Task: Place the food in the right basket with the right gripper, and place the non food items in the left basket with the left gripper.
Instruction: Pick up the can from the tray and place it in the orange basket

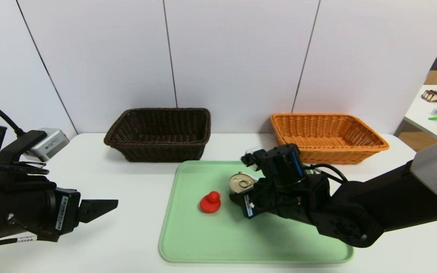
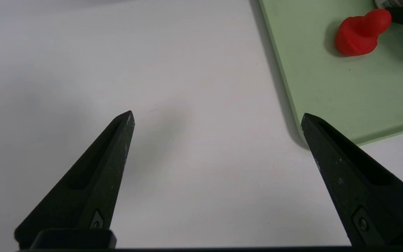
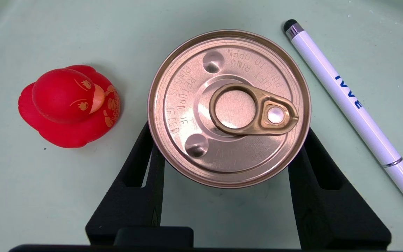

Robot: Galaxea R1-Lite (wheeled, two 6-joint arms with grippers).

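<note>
My right gripper (image 3: 227, 140) clasps the tin can (image 3: 228, 106) at center frame on the green tray (image 1: 211, 242), while my left gripper (image 2: 217, 119) hangs released at the left edge.

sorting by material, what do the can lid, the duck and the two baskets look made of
Can lid: gold-toned metal, shiny, with embossed lettering and a pull ring. Red duck: likely rubber or soft plastic, smooth, slightly glossy. Dark brown basket and orange basket: woven wicker or imitation; weave shows.
</note>
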